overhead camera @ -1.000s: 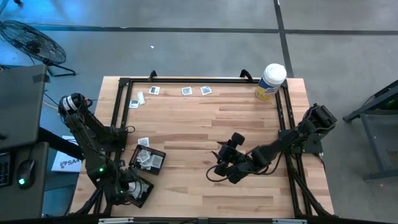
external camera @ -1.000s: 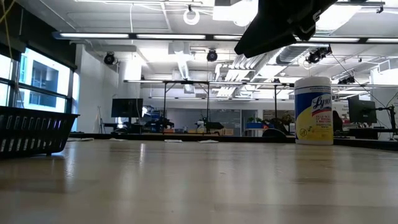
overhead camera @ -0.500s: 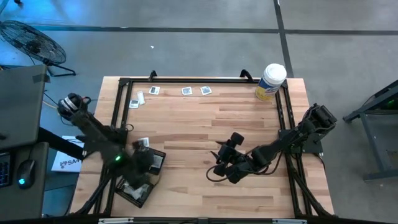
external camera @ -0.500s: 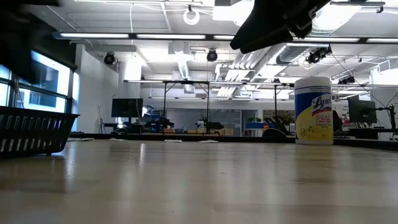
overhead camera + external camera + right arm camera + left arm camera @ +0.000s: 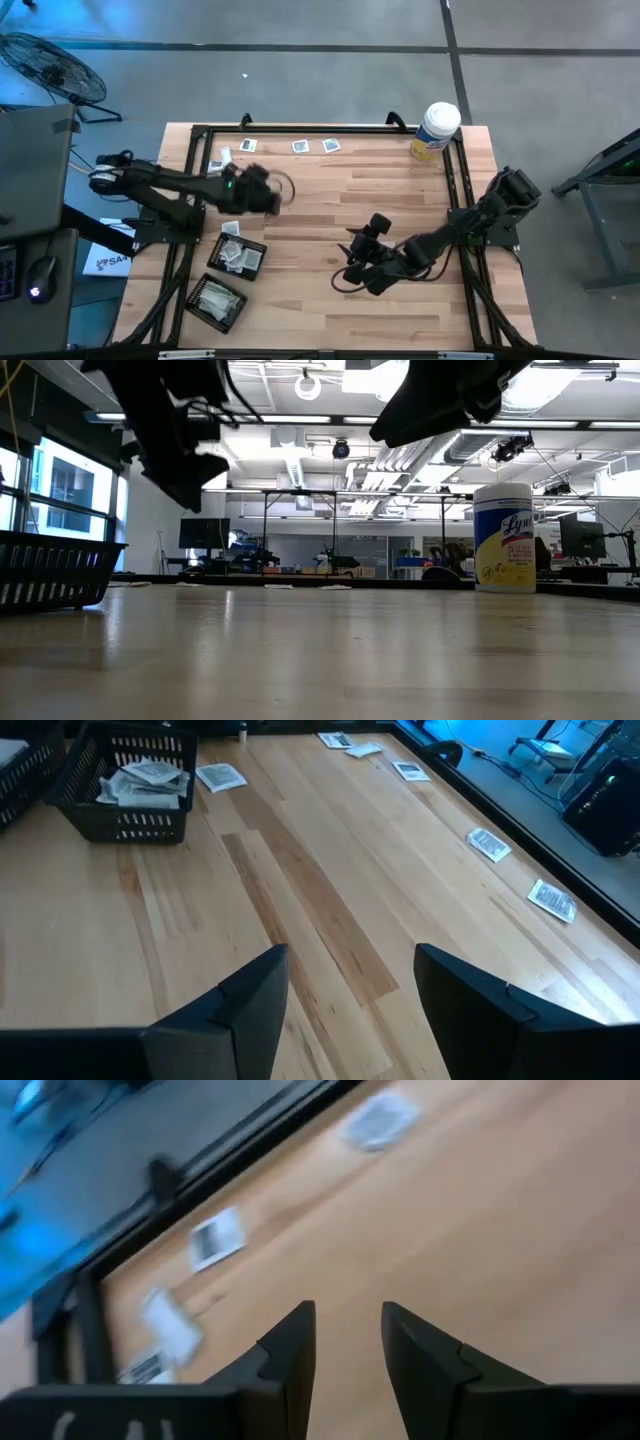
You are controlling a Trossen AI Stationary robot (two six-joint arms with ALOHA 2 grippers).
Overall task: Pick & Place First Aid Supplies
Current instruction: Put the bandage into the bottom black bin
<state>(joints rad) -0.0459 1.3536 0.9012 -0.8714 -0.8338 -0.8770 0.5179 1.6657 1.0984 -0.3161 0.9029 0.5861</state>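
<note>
Two mesh trays [image 5: 236, 256] hold sorted packets — partly done. Loose packets [image 5: 318, 146] remain along the far edge. My left gripper [image 5: 345, 1342], fingers parted and empty, hangs near them; right gripper [image 5: 345, 985] waits mid-table, half open, empty.

Small flat first aid packets [image 5: 330, 146] lie scattered along my table's far edge: two grey-white squares side by side, another [image 5: 249, 146] further left, and white strip wrappers [image 5: 218, 162] near the far left corner. More packets [image 5: 236, 256] fill the mesh trays, one [image 5: 231, 228] beside them.
</note>
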